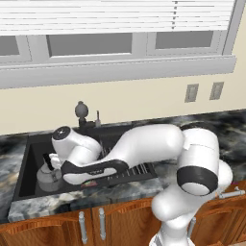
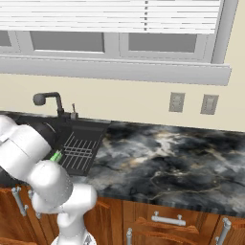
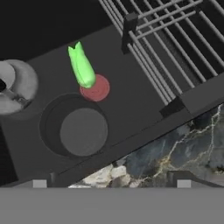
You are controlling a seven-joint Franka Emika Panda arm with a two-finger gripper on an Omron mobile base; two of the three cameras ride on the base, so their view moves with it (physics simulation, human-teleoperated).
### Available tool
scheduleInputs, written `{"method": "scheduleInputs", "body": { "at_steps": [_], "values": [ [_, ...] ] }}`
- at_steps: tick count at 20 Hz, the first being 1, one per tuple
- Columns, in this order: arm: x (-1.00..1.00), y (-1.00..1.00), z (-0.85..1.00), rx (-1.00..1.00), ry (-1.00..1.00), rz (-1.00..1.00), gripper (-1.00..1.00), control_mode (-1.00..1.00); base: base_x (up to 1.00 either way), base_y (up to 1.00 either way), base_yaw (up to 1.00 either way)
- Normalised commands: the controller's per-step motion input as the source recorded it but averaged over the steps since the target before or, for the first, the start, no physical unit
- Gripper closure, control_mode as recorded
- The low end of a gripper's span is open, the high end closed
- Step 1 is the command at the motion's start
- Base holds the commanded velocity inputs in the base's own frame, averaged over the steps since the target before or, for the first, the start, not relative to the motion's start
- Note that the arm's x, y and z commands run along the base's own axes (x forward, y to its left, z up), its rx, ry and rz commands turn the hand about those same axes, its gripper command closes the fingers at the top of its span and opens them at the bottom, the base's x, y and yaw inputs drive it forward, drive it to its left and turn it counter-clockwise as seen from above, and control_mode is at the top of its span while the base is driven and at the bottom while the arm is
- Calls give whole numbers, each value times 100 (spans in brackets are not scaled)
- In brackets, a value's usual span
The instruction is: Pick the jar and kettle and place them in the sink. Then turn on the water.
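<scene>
left base: behind-left, down over sink (image 1: pixel 29 158) | right base: behind-right, same sink (image 2: pixel 95 125) | hand: close above basin floor

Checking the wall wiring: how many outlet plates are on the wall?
2: both side by side right of the sink, one plate left, the other plate right. More may be hidden.

I'm seeing a dark marbled countertop (image 2: pixel 167 158) running along the wall, with wooden cabinet doors (image 2: pixel 167 222) and their metal handles (image 2: pixel 167 219) sitting below it. Two wall outlets (image 2: pixel 177 102) are showing on the cream wall above. A window with white blinds (image 1: pixel 115 17) is hanging over a grey sill (image 1: pixel 120 69).
</scene>
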Motion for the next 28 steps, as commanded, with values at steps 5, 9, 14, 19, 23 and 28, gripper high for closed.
{"method": "scheduleInputs", "body": {
  "at_steps": [5, 9, 14, 19, 23, 28],
  "values": [
    [-32, -50, 39, -1, -17, 12, -100, -100, 0, 0, 0],
    [-10, -65, 31, 0, -16, 13, -100, -100, 0, 0, 0],
    [-4, -69, 30, 0, -14, 13, -100, -100, 0, 0, 0],
    [-6, -69, 28, 0, -14, 14, -100, -100, 0, 0, 0],
    [0, -64, 20, 0, -15, 12, -100, -100, 0, 0, 0],
    [0, -57, 14, 0, -16, 11, -100, -100, 0, 0, 0]
  ]
}}
